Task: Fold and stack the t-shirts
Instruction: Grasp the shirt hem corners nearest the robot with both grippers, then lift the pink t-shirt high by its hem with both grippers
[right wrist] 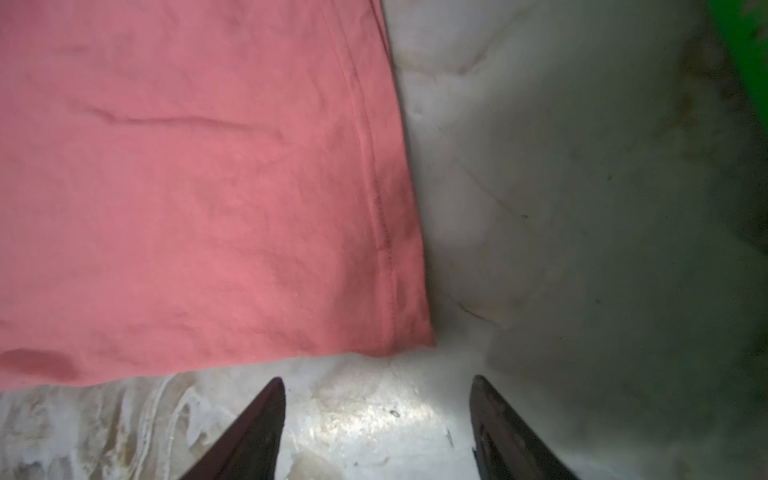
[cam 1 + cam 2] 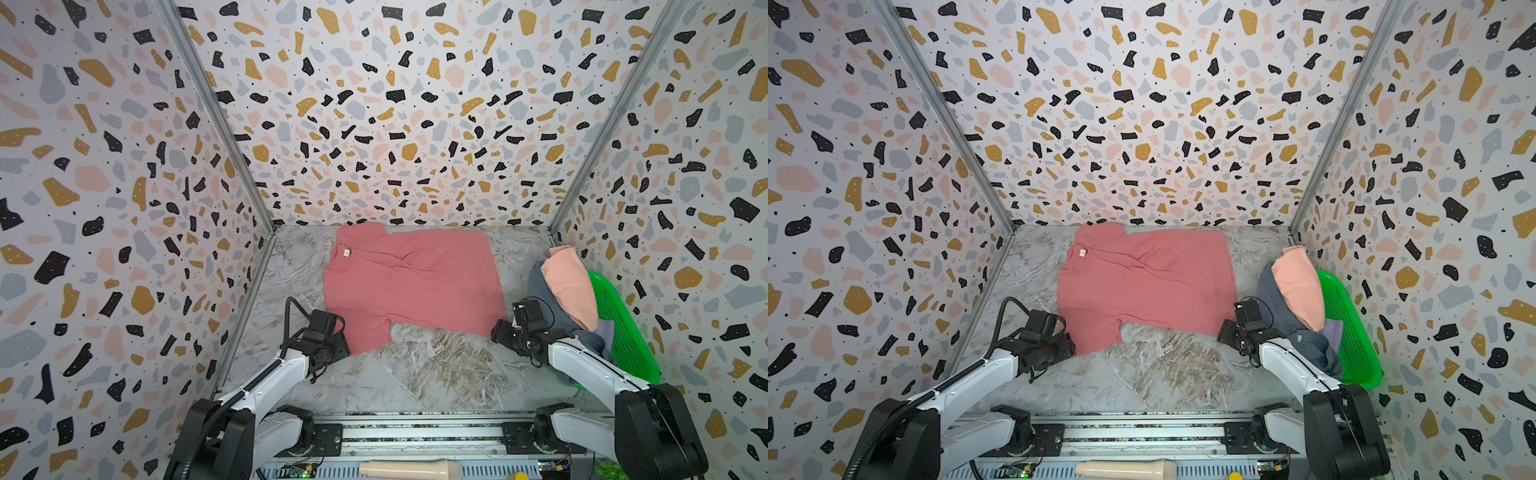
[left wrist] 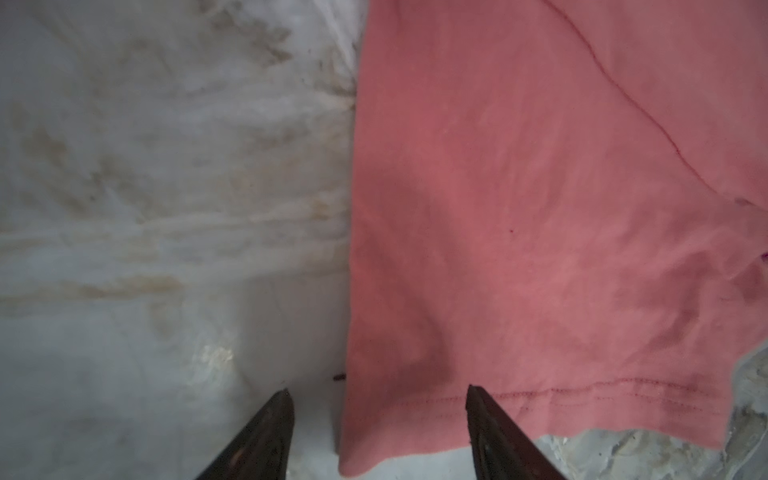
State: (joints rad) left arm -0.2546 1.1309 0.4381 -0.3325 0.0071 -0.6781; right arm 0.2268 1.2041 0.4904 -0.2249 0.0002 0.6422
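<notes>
Left wrist: left gripper [image 3: 378,388] wide open, holding nothing; shirt [image 3: 540,208] edge runs between its jaws. Right wrist: right gripper [image 1: 378,377] wide open, empty; shirt corner just ahead.

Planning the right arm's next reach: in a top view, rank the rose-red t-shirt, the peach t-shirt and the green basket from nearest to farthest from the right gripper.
1. rose-red t-shirt: spread mid-table, its near corner just ahead of the right gripper.
2. peach t-shirt: on top of the pile to the gripper's right.
3. green basket: beyond that pile, against the right wall.
</notes>
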